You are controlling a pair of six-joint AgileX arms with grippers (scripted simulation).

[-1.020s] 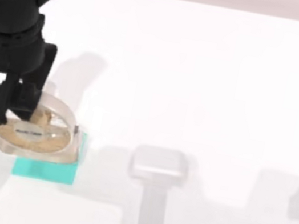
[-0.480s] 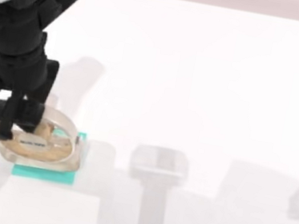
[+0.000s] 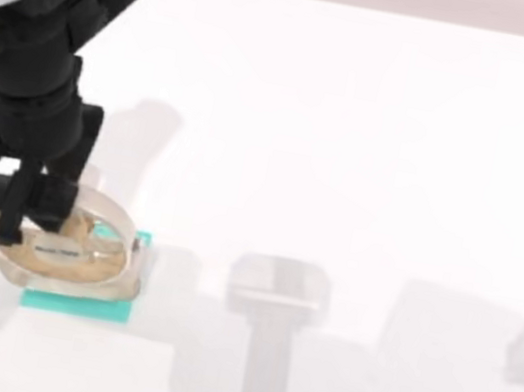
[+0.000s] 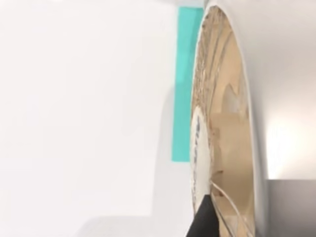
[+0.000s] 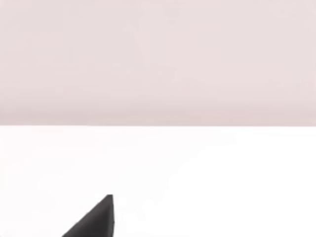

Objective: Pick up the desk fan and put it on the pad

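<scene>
Black bulky left arm (image 3: 40, 45), white panel, dark tapered fingers (image 4: 203, 219)

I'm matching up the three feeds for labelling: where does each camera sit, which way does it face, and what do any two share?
Top view: above the table, looking down; shows the left arm's gripper at the desk fan on the pad.
Left wrist view: on the left wrist, close along the fan's grille; one dark fingertip shows.
Right wrist view: on the right wrist, facing bare table and wall; one fingertip shows.
Shared: top and left wrist views both show fan and pad.
</scene>
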